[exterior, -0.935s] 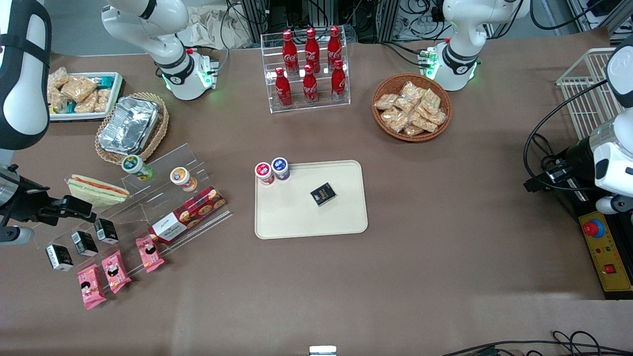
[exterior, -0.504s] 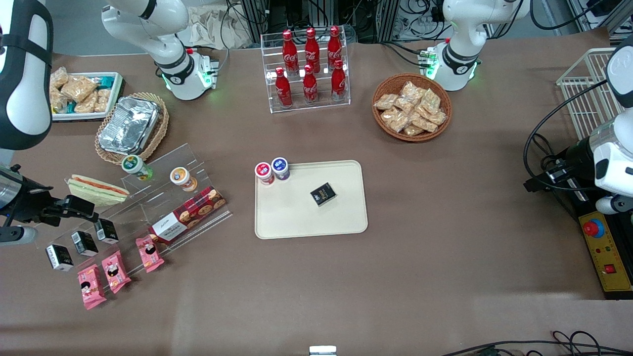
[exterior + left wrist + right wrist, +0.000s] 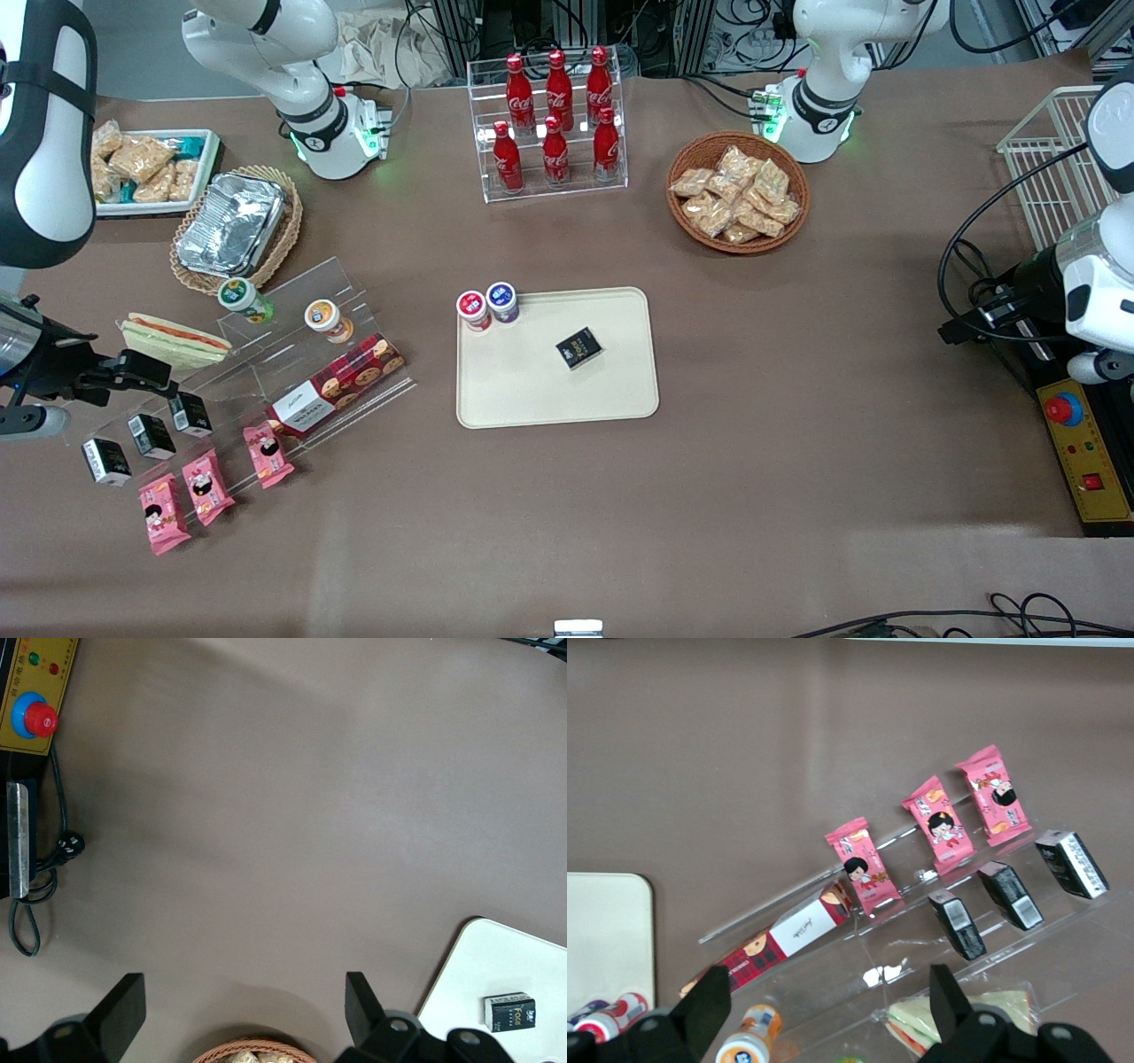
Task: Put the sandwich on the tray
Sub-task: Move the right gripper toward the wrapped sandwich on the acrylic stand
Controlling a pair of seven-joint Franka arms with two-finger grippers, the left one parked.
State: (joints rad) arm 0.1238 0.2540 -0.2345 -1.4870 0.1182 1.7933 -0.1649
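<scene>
The sandwich [image 3: 174, 341], a clear-wrapped wedge of pale bread with red and green filling, lies on the top step of a clear acrylic stand [image 3: 266, 372] toward the working arm's end of the table. It also shows in the right wrist view [image 3: 970, 1014], partly hidden by one finger. My right gripper [image 3: 133, 370] hovers above the stand, just nearer the front camera than the sandwich, open and empty, with its fingers [image 3: 709, 1001] spread wide. The cream-beige tray [image 3: 532, 390] lies mid-table with a small black box [image 3: 578, 347] on it.
The stand also carries small cups [image 3: 326, 319], a red cookie box [image 3: 337, 383], black cartons [image 3: 151, 434] and pink snack packets [image 3: 204, 486]. A foil container in a basket [image 3: 232, 226], a white bin of snack bags [image 3: 146, 168], a bottle rack [image 3: 554, 124] and a snack basket [image 3: 737, 192] stand farther back.
The right gripper has shifted slightly toward the sandwich. Nothing else has moved.
</scene>
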